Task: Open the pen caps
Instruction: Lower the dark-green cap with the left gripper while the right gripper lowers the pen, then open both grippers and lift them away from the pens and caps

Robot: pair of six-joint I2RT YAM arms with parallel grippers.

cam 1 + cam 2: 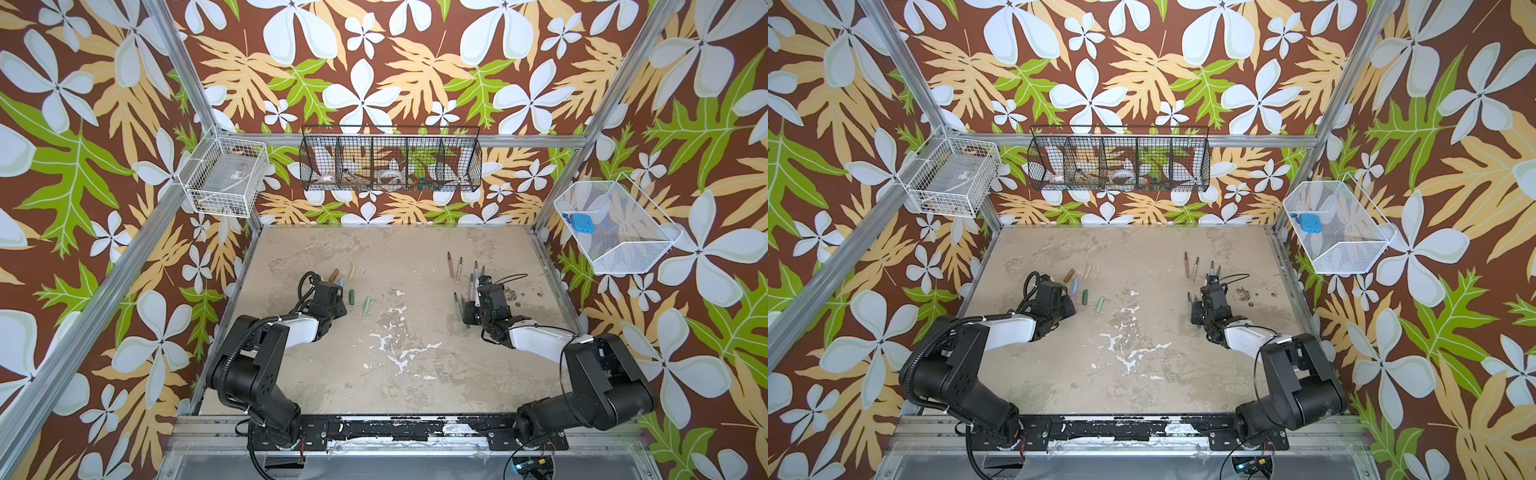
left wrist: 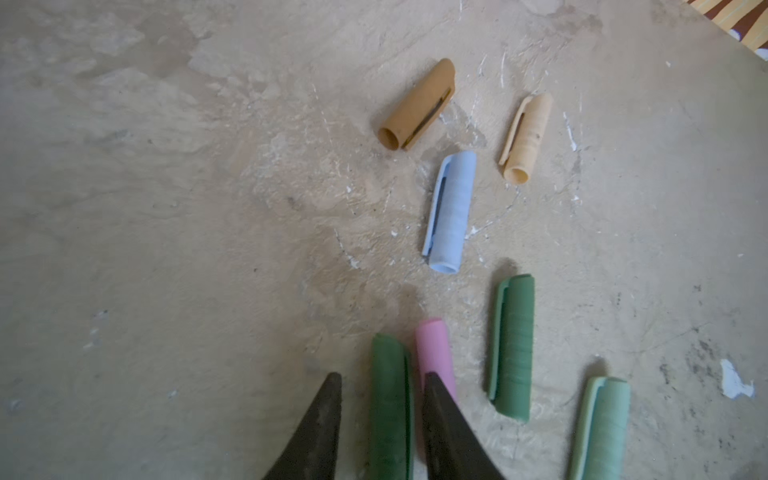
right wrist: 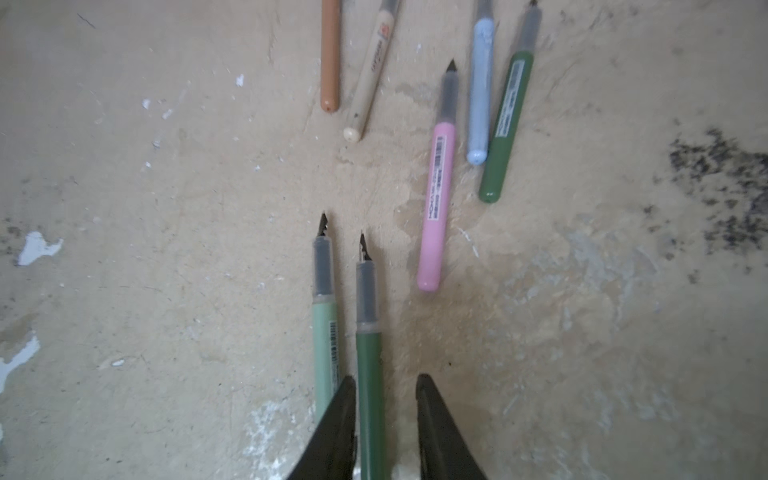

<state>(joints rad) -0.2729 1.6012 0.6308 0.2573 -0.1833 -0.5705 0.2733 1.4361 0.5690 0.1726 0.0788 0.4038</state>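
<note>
- Pen caps (image 1: 352, 296): all off, lying loose on the left of the table (image 1: 415, 266); both top views show five plainly; the left wrist view shows all seven: brown, beige, blue, pink, three green.
- Left gripper (image 2: 382, 376): jaws apart; a dark green cap (image 2: 390, 415) lies between them with a gap on one side; the pink cap (image 2: 434, 349) sits just beside, partly behind a finger.
- Pens (image 3: 436, 199): seven, bare-tipped, on the table's right; the right wrist view alone shows their labels.
- Right gripper (image 3: 385, 377): jaws apart astride a dark green pen (image 3: 369, 374); one finger touches it, the other stands clear; a light green pen (image 3: 325, 345) lies alongside.
- Both top views hide the jaws under the wrists.
</note>
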